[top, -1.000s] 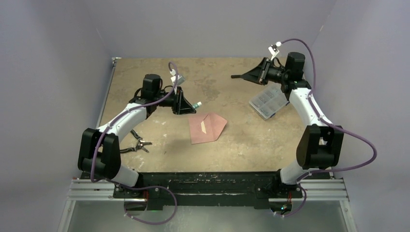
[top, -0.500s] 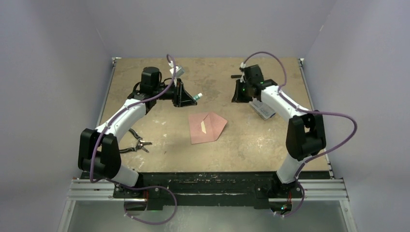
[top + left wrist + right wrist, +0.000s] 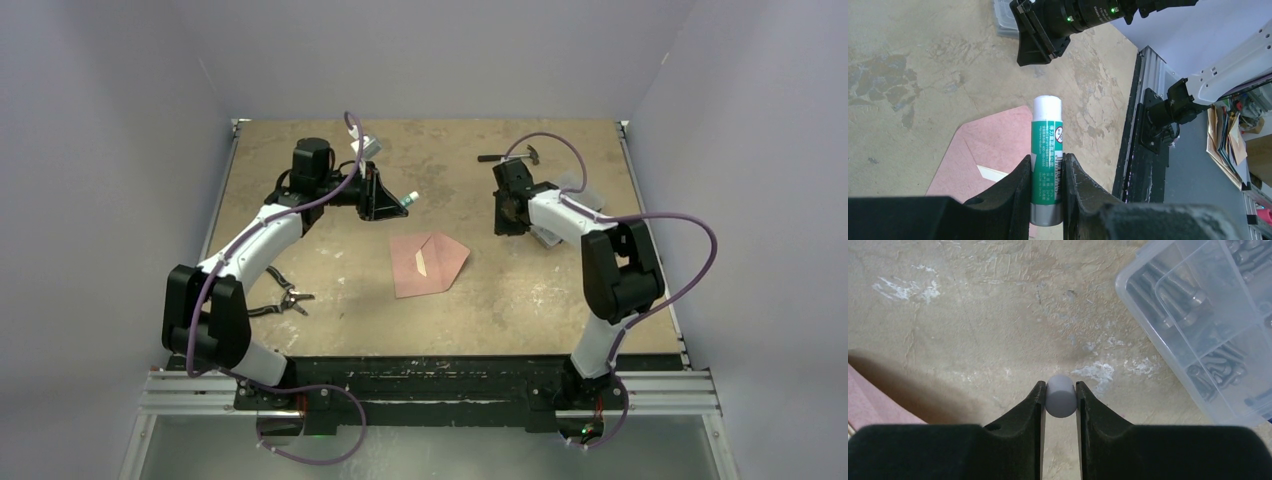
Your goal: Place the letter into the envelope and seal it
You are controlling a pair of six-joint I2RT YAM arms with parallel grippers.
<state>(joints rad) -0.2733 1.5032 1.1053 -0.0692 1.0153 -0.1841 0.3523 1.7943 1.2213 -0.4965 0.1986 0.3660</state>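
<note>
The salmon-pink envelope (image 3: 428,265) lies flat mid-table, its triangular flap open and pointing right, with a pale strip showing inside. It also shows in the left wrist view (image 3: 993,150) and at the left edge of the right wrist view (image 3: 868,402). The letter does not show as a separate sheet. My left gripper (image 3: 398,203) is shut on a green glue stick (image 3: 1047,150), white tip outward, held above the table just behind the envelope. My right gripper (image 3: 505,228) points down to the right of the envelope, shut on a small grey cap (image 3: 1061,396).
A clear plastic box of screws (image 3: 1208,315) lies just right of my right gripper, partly hidden under the arm in the top view (image 3: 546,236). A small hammer (image 3: 515,156) lies at the back. Black pliers (image 3: 285,300) lie at the near left.
My right arm turned its gripper downward and lowered it toward the table beside the screw box. My left gripper shifted slightly back with the glue stick.
</note>
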